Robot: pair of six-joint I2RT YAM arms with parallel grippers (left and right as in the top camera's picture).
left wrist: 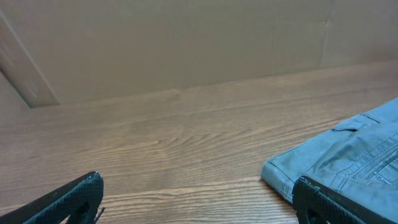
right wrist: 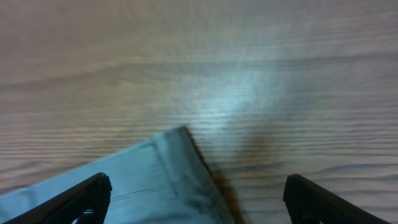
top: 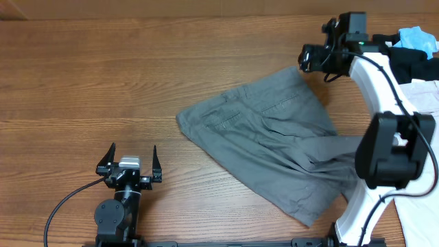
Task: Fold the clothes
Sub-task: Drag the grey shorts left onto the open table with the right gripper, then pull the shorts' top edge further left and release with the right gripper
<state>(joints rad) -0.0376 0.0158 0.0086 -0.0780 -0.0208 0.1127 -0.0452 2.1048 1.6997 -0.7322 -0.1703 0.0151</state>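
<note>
The grey trousers [top: 274,140] lie crumpled on the wooden table right of centre, waistband and stitched pocket toward the left. My left gripper [top: 129,160] is open and empty, low at the front left, apart from the trousers; its view shows the waistband corner [left wrist: 348,152] at right. My right gripper [top: 310,60] is open and empty, hovering just above the trousers' far corner [right wrist: 155,180] at the back right.
A pile of black and light-blue garments [top: 411,41] lies at the back right edge. A pale garment [top: 425,96] lies at the right edge. A cardboard wall [left wrist: 186,37] stands behind the table. The right arm [top: 391,147] reaches over the trousers' right end.
</note>
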